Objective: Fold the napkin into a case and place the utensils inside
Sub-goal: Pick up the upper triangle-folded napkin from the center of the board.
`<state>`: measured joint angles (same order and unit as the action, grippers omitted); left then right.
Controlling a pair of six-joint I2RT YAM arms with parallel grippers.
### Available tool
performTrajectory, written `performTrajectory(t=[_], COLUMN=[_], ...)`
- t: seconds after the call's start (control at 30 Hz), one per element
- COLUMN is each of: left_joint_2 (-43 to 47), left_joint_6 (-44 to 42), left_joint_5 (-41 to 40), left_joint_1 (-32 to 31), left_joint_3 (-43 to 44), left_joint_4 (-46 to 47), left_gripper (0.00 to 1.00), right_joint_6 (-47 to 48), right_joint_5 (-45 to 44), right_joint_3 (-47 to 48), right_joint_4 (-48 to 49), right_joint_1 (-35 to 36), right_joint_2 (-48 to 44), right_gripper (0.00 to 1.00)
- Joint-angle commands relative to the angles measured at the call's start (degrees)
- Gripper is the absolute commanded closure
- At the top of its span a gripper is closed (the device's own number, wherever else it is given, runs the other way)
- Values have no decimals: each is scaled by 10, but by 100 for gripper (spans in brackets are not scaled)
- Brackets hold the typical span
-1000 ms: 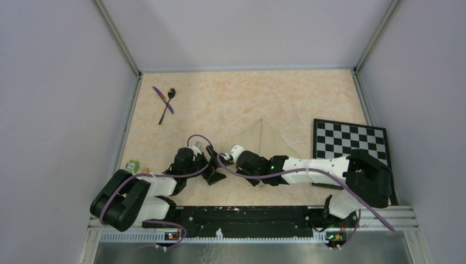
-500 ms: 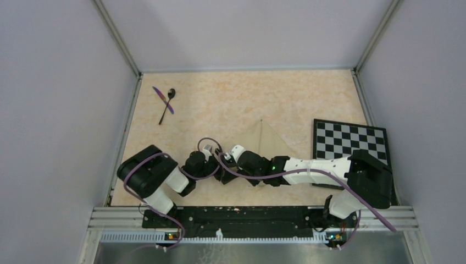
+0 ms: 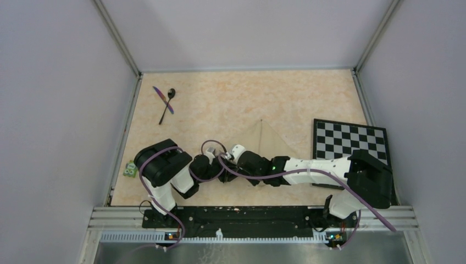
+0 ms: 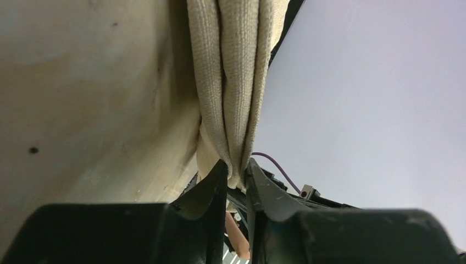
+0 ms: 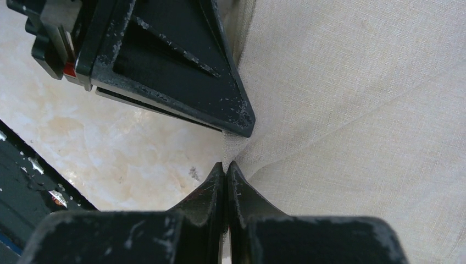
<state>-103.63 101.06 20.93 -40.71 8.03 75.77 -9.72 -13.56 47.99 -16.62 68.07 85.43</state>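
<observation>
the napkin (image 3: 267,141) lies on the table (image 3: 231,104) a little right of the middle, close to the near edge. from above it shows as a beige triangle whose tip points toward the far wall, and its near part is hidden under the two arms. both grippers meet at its near left corner. the left gripper (image 4: 237,177) is pinching the napkin: in its own wrist view a bunch of upright folds of woven cloth runs down between the two black fingertips, which press on it from both sides with only the cloth between them. the right gripper (image 5: 226,171) has its tips pressed together on the edge of the napkin, and creases in the cloth spread out from that spot across the flat fabric. one black finger of the left gripper sits just above and beside those tips, touching the same edge. the spoon (image 3: 166,105) and the knife (image 3: 162,99) lie crossed over each other in the far left corner of the table, well apart from the napkin and the arms. a checkerboard (image 3: 351,144) lies flat on the right side, with the right arm reaching over its near edge. a small green thing (image 3: 131,169) sits at the left edge of the table beside the left arm.
</observation>
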Motion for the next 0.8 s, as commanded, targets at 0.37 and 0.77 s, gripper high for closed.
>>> performTrajectory(t=[0.37, 0.77], left_joint_2=[30, 69], left_joint_6=[-4, -3], left_joint_5=[12, 20], left_joint_1=[-3, -2], left_joint_3=[13, 21], left_joint_4=[-18, -76], left_gripper=[100, 100], right_joint_6=[-16, -47], right_joint_5=[-108, -332], right_joint_3=[-16, 16], right_joint_4=[32, -11], right_joint_1=[50, 140], right_joint_2=[-48, 71], right_gripper=[48, 40])
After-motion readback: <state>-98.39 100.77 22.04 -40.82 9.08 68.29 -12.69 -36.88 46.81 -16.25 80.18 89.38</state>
